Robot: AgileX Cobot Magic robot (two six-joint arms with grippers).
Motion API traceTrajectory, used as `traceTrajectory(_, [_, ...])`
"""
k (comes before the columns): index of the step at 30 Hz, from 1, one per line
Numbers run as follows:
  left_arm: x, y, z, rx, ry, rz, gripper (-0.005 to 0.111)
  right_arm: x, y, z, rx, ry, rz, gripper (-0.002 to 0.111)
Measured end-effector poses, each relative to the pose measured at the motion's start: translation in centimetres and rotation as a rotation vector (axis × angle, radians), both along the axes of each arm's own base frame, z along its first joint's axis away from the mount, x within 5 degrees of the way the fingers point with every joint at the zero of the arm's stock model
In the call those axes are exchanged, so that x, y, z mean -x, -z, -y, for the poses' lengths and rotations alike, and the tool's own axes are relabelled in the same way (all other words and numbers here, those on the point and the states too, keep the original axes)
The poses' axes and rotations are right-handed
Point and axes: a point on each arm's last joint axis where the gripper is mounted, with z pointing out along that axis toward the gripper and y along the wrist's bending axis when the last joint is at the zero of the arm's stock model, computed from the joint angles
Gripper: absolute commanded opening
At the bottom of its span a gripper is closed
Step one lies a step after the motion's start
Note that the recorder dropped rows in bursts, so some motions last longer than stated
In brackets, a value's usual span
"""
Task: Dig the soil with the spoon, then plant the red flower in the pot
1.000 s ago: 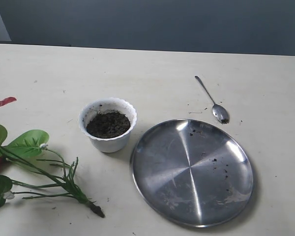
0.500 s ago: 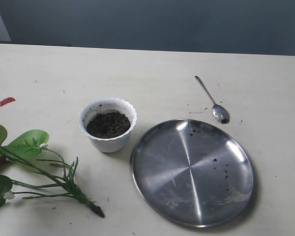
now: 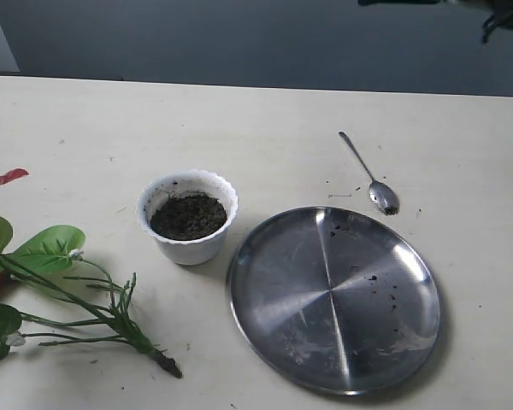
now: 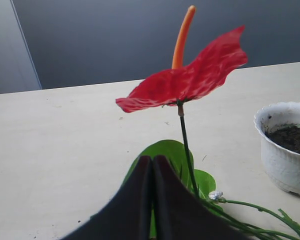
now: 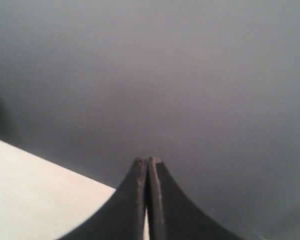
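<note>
Exterior view: the white pot (image 3: 188, 216) stands upright on the pale table (image 3: 265, 120), its scalloped rim whole, and is partly filled with dark crumbly soil (image 3: 187, 215). Just beside it on the right lies a round steel plate (image 3: 333, 297), bare apart from a few dark crumbs. The spoon (image 3: 370, 176) lies flat beyond the plate's far edge, bowl nearest the plate, handle pointing away; it looks just clear of the rim, though I cannot be certain. Crumbs are scattered around the bowl.

The red flower (image 3: 64, 295) lies on its side at the left edge, dark root end pointing toward the plate, well apart from the pot. Its leaves and a red bloom are cut off by the frame.

Open table runs across the far half and between flower and pot. At the top right corner a dark shape crosses the frame; I cannot tell what it is.

Left wrist view: my left claw (image 4: 152, 159) has its jaws pressed together with nothing between them. It hangs just in front of the flower, where one red bloom (image 4: 190, 80) with an orange spike stands on a thin stem above green leaves. The pot shows at the side, partly cut off.

Right wrist view: my right claw (image 5: 148, 161) is likewise closed tight and empty. It faces a blurred grey wall, with only a corner of the table visible.
</note>
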Motion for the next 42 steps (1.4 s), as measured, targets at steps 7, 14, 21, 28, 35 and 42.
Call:
traceTrajectory(7, [0.0, 0.0, 0.0, 0.000, 0.000, 0.000, 0.001, -1.1, 3.8, 0.4, 0.205, 0.202, -0.108, -0.001])
traceTrajectory(14, [0.0, 0.0, 0.0, 0.000, 0.000, 0.000, 0.001, -0.7, 2.2, 0.1, 0.181, 0.193, -0.376, -0.001])
traceTrajectory(21, [0.0, 0.0, 0.0, 0.000, 0.000, 0.000, 0.001, -0.9, 1.1, -1.3, 0.137, 0.083, -0.536, -0.001])
traceTrajectory(28, [0.0, 0.0, 0.0, 0.000, 0.000, 0.000, 0.001, -2.6, 7.7, -2.1, 0.171, 0.075, -0.726, 0.021])
traceTrajectory(35, [0.0, 0.0, 0.0, 0.000, 0.000, 0.000, 0.001, -3.3, 10.9, -2.5, 0.160, 0.065, -0.779, 0.040])
traceTrajectory(42, [0.0, 0.0, 0.0, 0.000, 0.000, 0.000, 0.001, -3.7, 14.4, -2.7, 0.178, 0.063, -0.835, 0.040])
